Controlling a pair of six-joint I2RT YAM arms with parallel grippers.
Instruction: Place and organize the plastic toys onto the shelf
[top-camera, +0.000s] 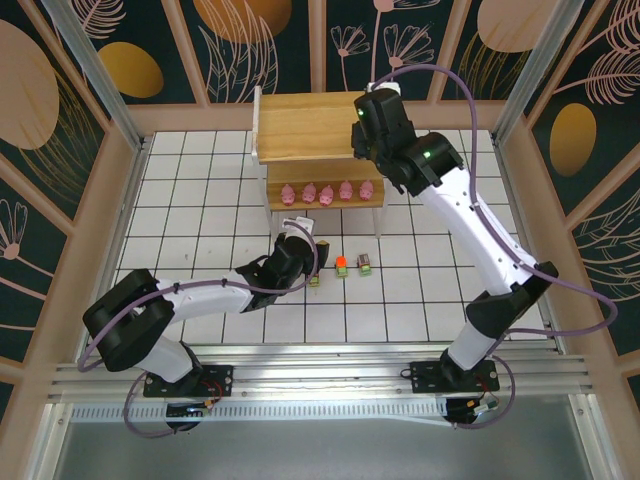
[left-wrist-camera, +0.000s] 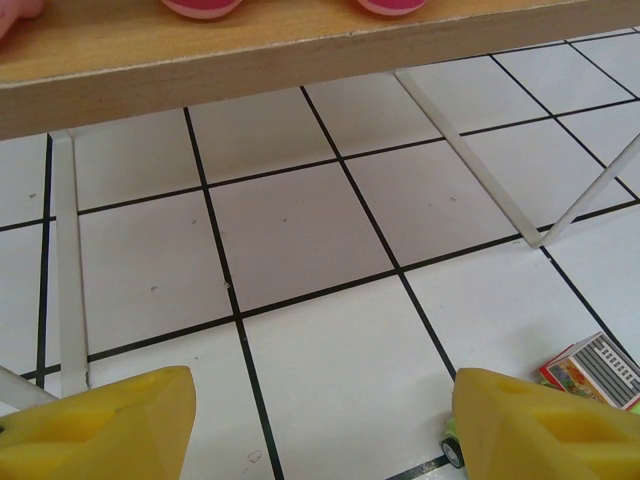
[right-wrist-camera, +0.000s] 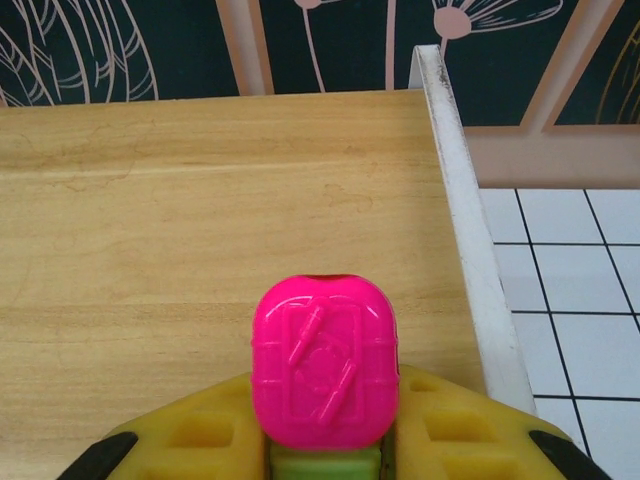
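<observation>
My right fingers (right-wrist-camera: 190, 430) clamp a magenta-topped vehicle (right-wrist-camera: 323, 362) above the top of the shelf (right-wrist-camera: 150, 220); my left fingers (left-wrist-camera: 110, 425) hang spread apart, low over the bench (left-wrist-camera: 300, 230).

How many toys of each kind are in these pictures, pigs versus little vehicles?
Pink pigs: 5, on the shelf, lower tier
Little vehicles: 4 (3 on the table, 1 magenta-topped vehicle in the right pincer)
Total: 9

The left arm lay low, its gripper (left-wrist-camera: 320, 425) spread wide open. The raised right arm reached over the shelf, its gripper (right-wrist-camera: 322, 455) clamping a magenta-topped green plastic toy (right-wrist-camera: 322, 375).
</observation>
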